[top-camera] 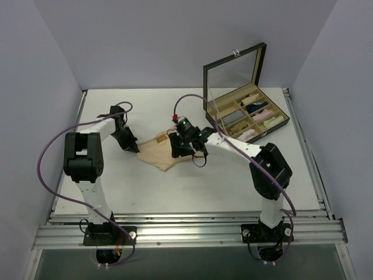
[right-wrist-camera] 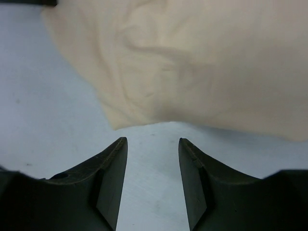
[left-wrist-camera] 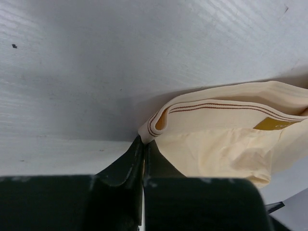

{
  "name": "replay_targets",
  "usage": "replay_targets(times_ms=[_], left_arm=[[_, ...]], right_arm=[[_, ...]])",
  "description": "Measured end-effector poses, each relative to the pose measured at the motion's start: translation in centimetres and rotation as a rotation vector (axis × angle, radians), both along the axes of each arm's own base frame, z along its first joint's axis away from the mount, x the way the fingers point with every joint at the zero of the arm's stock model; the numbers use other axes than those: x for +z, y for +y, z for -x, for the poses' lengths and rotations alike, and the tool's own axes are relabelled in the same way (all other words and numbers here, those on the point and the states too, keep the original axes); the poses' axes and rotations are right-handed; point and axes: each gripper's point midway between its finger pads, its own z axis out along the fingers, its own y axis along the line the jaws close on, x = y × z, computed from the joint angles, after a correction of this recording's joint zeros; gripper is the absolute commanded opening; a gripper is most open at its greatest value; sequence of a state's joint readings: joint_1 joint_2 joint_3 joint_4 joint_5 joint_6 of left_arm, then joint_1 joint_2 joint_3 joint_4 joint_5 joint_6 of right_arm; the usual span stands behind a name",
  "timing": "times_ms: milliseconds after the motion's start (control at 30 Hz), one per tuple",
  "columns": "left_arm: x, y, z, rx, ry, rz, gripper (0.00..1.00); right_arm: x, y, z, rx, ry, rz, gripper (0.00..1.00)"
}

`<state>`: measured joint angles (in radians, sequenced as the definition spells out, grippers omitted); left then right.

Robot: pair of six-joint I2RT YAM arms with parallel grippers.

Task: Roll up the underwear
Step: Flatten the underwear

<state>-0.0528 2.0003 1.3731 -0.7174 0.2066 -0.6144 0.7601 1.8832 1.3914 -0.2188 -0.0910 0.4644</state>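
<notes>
The underwear (top-camera: 157, 155) is a pale peach-beige cloth lying flat in the middle of the table. My left gripper (top-camera: 136, 149) is at its left corner. In the left wrist view, that gripper (left-wrist-camera: 143, 140) is shut on the corner of the striped waistband of the underwear (left-wrist-camera: 226, 139). My right gripper (top-camera: 178, 151) is over the cloth's right part. In the right wrist view, that gripper (right-wrist-camera: 152, 142) is open and empty, just short of the near edge of the underwear (right-wrist-camera: 192, 62), with bare table between the fingers.
An open dark box (top-camera: 223, 74) with a mirrored lid stands at the back right; its compartments hold pink, cream, grey and dark cloth rolls. White walls enclose the table on the left, back and right. Cables loop from both arms.
</notes>
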Motion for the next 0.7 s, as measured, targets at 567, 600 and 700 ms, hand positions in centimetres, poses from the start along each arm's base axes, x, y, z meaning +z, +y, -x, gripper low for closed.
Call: replay_targets(times_ms=[567, 600, 700], left_arm=[[0.1, -0.6, -0.3, 0.003, -0.015, 0.035, 0.02], [0.1, -0.6, -0.3, 0.003, -0.015, 0.035, 0.02], [0.1, -0.6, -0.3, 0.002, -0.014, 0.036, 0.02]], right_arm=[[-5.9, 6.8, 5.7, 0.081, 0.039, -0.015, 0.43], [-5.9, 7.1, 5.5, 0.075, 0.032, -0.023, 0.39], [-6.2, 7.9, 4.5, 0.060, 0.006, -0.030, 0.19]])
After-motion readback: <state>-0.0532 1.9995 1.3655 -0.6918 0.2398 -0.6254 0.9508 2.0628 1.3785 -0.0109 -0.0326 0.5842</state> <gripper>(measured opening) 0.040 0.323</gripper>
